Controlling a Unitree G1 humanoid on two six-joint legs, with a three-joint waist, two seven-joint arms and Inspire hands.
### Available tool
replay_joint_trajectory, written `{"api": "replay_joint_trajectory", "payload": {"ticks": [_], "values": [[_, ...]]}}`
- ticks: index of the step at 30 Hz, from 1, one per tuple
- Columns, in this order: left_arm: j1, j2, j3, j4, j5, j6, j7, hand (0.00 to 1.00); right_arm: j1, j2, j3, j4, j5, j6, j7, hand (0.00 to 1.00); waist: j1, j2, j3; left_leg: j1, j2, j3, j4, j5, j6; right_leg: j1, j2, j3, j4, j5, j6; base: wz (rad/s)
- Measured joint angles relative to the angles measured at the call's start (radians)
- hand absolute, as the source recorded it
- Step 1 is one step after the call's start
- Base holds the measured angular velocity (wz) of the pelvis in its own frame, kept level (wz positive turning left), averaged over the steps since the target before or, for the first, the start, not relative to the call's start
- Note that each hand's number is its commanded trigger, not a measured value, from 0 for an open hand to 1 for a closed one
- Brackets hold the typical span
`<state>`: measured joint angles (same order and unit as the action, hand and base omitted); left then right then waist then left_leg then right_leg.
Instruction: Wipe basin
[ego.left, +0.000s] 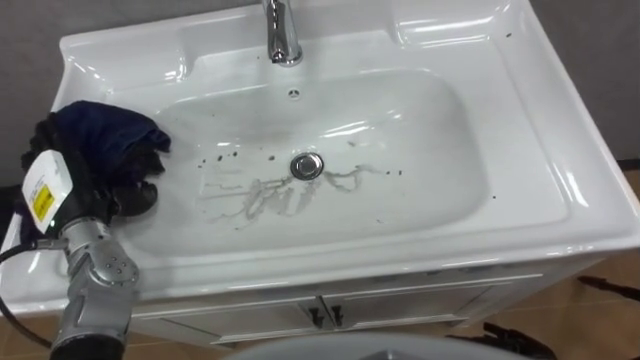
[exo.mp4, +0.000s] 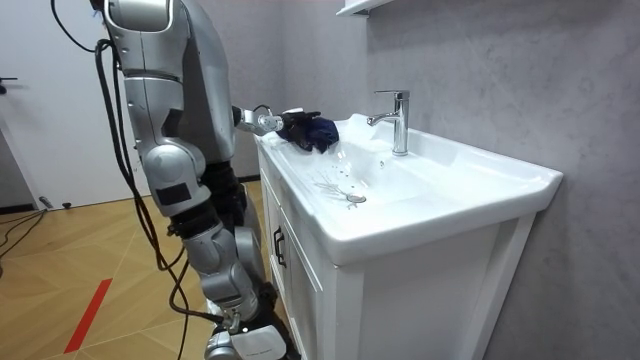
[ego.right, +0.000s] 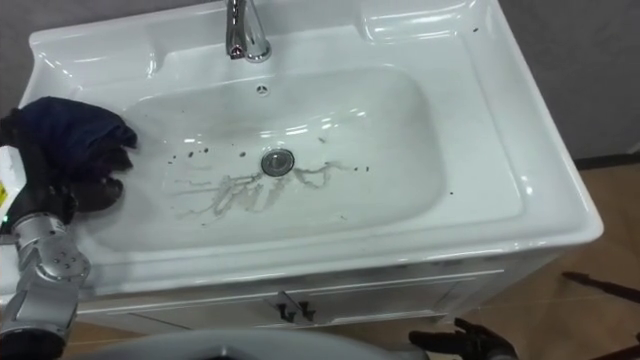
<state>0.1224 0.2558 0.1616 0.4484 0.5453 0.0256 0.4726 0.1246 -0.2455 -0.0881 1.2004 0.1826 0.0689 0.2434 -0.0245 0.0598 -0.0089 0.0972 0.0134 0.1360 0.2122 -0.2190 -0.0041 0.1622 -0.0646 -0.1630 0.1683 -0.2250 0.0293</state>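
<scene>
Starting to close left hand on dark cloth, fingers still wide open, at left rim of basin. Should press flat, sweep through streaks toward drain, overlapping passes.

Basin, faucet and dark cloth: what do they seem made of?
The basin: likely glazed white ceramic, glossy with sharp reflections. The faucet: polished metal, probably chrome, mirror-like. The cloth: soft dark blue fabric, crumpled into folds; weave cannot be told.

The basin is glossy white, with grey smears and dark specks around its silver drain. At nine o'clock, a navy cloth meets the black left hand.
</scene>
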Motion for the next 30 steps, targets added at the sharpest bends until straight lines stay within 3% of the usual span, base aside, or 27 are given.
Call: {"api": "replay_joint_trajectory", "payload": {"ticks": [11, 19, 30], "values": [[-0.012, 0.013, 0.01, 0.0, 0.016, 0.014, -0.02, 1.0, 0.009, -0.015, -0.015, -0.006, -0.039, 0.02, -0.003, 0.0, -0.007, 0.003, -0.0035, 0.003, 0.0, 0.014, 0.0, 0.0, 0.0, -0.002, 0.0, 0.015, 0.001, 0.0, 0.0, -0.02], [-0.019, 0.013, 0.063, 0.015, 0.016, 0.016, -0.053, 1.0, 0.014, -0.017, -0.015, -0.038, -0.095, 0.042, -0.007, 0.0, -0.004, -0.001, -0.0055, 0.003, 0.0, 0.015, 0.001, 0.0, 0.0, -0.001, -0.001, 0.015, 0.001, 0.0, 0.0, 0.0], [-0.017, 0.009, 0.071, 0.025, 0.013, 0.019, -0.077, 1.0, 0.014, -0.017, -0.013, -0.038, -0.109, 0.059, -0.013, 0.0, 0.003, -0.005, -0.0054, 0.024, -0.001, 0.016, -0.007, 0.0, 0.0, 0.017, -0.001, 0.021, 0.0, -0.002, 0.002, 0.0]]}}
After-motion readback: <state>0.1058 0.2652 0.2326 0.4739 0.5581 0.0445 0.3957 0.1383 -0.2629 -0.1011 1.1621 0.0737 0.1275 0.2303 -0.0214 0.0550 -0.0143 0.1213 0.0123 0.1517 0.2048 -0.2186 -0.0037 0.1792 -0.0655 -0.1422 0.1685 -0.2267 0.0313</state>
